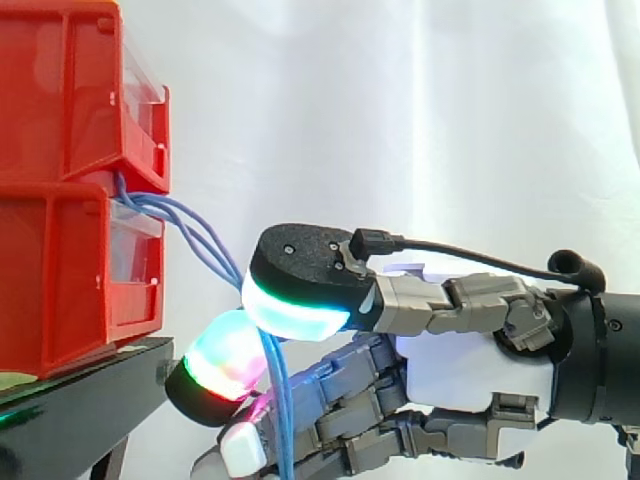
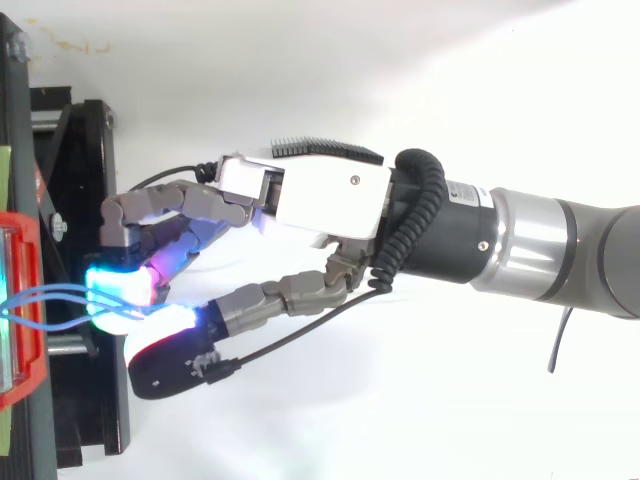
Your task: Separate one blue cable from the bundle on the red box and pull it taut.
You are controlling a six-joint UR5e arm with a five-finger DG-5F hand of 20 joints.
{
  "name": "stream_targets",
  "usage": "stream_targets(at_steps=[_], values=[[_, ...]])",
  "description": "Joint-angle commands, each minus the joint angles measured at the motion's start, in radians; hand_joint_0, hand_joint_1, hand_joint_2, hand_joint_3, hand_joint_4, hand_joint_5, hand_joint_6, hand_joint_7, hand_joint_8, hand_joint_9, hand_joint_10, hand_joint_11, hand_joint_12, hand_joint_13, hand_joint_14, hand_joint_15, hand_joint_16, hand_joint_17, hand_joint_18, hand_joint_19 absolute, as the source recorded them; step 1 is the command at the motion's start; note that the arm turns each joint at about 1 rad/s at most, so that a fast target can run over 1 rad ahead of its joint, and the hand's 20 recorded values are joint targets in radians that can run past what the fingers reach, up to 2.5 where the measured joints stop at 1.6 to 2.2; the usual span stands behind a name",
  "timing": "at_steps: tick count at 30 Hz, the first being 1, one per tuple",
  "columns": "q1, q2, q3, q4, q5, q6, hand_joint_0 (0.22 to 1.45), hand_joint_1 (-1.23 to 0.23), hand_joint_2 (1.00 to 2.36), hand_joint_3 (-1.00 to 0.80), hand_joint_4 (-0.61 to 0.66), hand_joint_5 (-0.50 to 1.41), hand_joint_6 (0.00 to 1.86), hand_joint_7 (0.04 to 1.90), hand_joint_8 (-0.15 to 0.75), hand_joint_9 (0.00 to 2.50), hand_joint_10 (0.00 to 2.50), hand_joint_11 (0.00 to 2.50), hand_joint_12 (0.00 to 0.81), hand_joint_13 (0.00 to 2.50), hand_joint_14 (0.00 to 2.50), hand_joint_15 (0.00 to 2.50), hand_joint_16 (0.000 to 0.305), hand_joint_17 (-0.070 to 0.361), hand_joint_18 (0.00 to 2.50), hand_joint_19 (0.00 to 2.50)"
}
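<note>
**Side view.** The robot hand (image 1: 455,365) enters from the right, thumb above and fingers below. They are curled so that the glowing pads (image 1: 295,312) close on the blue cables (image 1: 205,250); how many strands are pinched cannot be told. The cables leave the gap between two stacked red bins (image 1: 60,150) at left and slope down rightward. They then drop steeply between thumb and fingers. The bins rest on a black stand (image 1: 90,395) before a white curtain (image 1: 420,110).

**Top view.** The cables (image 2: 55,291) span from the bin edge to the pads.
</note>
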Motion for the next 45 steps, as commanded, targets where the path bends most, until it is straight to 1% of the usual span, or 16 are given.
stream_targets(at_steps=[1, 3, 8, 10, 12, 15, 18, 21, 25, 29, 31, 35, 36, 39, 43, 45], values=[[0.000, 0.000, 0.000, -0.003, 0.003, 0.001, 0.58, -0.72, 1.01, -0.27, 0.11, -0.12, 0.67, 1.21, 0.334, 0.87, 0.01, 0.51, 0.391, 0.69, 0.01, 0.35, 0.048, 0.108, 0.63, 0.45], [-0.001, 0.000, 0.000, -0.011, 0.000, 0.001, 0.58, -0.75, 1.02, -0.23, 0.11, -0.14, 0.75, 1.11, 0.337, 0.87, 0.01, 0.55, 0.394, 0.69, 0.01, 0.35, 0.048, 0.109, 0.64, 0.45], [0.000, 0.000, 0.000, -0.074, -0.020, 0.001, 0.59, -0.78, 1.02, -0.17, 0.09, -0.17, 0.83, 1.05, 0.331, 0.86, 0.01, 0.60, 0.398, 0.70, 0.01, 0.35, 0.048, 0.108, 0.67, 0.45], [0.000, 0.011, 0.000, -0.094, -0.023, -0.002, 0.60, -0.80, 1.02, -0.20, 0.10, -0.18, 0.85, 0.97, 0.326, 0.85, 0.01, 0.60, 0.395, 0.70, 0.01, 0.36, 0.048, 0.107, 0.67, 0.45], [0.000, 0.015, 0.000, -0.105, -0.023, 0.001, 0.60, -0.85, 1.01, -0.39, 0.14, -0.18, 0.86, 0.97, 0.328, 0.85, 0.02, 0.62, 0.395, 0.71, 0.01, 0.37, 0.048, 0.107, 0.69, 0.44], [0.000, 0.035, 0.000, -0.146, -0.023, 0.000, 0.54, -0.77, 1.00, -0.50, 0.16, -0.17, 0.86, 0.97, 0.335, 0.87, 0.01, 0.61, 0.403, 0.72, 0.01, 0.36, 0.049, 0.110, 0.71, 0.44], [0.000, 0.058, -0.001, -0.201, -0.020, -0.003, 0.52, -0.69, 1.00, -0.50, 0.16, -0.17, 0.85, 0.98, 0.349, 0.89, 0.01, 0.61, 0.410, 0.73, 0.01, 0.37, 0.050, 0.113, 0.71, 0.45], [0.002, 0.072, 0.000, -0.218, -0.018, -0.003, 0.52, -0.60, 1.00, -0.50, 0.17, -0.16, 0.84, 1.01, 0.357, 0.91, 0.01, 0.61, 0.413, 0.75, 0.01, 0.38, 0.050, 0.113, 0.72, 0.45], [0.002, 0.081, -0.001, -0.237, -0.020, 0.000, 0.57, -0.57, 1.01, -0.38, 0.15, -0.15, 0.84, 1.05, 0.350, 0.93, 0.01, 0.62, 0.404, 0.76, 0.01, 0.39, 0.048, 0.108, 0.71, 0.48], [0.002, 0.081, 0.000, -0.238, -0.023, 0.001, 0.57, -0.62, 1.01, -0.26, 0.14, -0.15, 0.84, 1.12, 0.354, 0.93, 0.01, 0.64, 0.405, 0.77, 0.01, 0.40, 0.048, 0.108, 0.72, 0.48], [0.002, 0.081, 0.000, -0.238, -0.023, 0.001, 0.58, -0.70, 1.01, -0.18, 0.15, -0.16, 0.88, 1.03, 0.371, 0.94, 0.01, 0.67, 0.430, 0.80, 0.01, 0.39, 0.052, 0.117, 0.77, 0.46], [0.002, 0.092, 0.000, -0.240, -0.023, 0.001, 0.61, -0.82, 1.02, -0.17, 0.06, -0.19, 0.90, 1.01, 0.341, 0.88, 0.02, 0.69, 0.414, 0.78, 0.01, 0.40, 0.049, 0.109, 0.75, 0.47], [0.002, 0.094, 0.000, -0.241, -0.023, 0.001, 0.65, -0.88, 1.02, -0.16, 0.03, -0.20, 0.91, 1.07, 0.333, 0.87, 0.02, 0.70, 0.401, 0.77, 0.01, 0.40, 0.047, 0.106, 0.76, 0.47], [0.003, 0.109, 0.000, -0.258, -0.020, 0.001, 0.77, -0.91, 1.02, -0.24, 0.02, -0.21, 0.92, 1.11, 0.313, 0.87, 0.02, 0.70, 0.386, 0.78, 0.01, 0.40, 0.046, 0.103, 0.79, 0.46], [0.003, 0.117, 0.000, -0.293, -0.018, 0.005, 0.81, -0.89, 1.01, -0.42, 0.03, -0.21, 0.92, 1.03, 0.308, 0.86, 0.02, 0.69, 0.382, 0.79, 0.01, 0.40, 0.045, 0.100, 0.80, 0.46], [0.003, 0.117, 0.000, -0.303, -0.020, 0.015, 0.81, -0.90, 1.00, -0.50, 0.08, -0.21, 0.91, 0.99, 0.306, 0.87, 0.02, 0.70, 0.379, 0.80, 0.01, 0.41, 0.044, 0.100, 0.81, 0.45]])
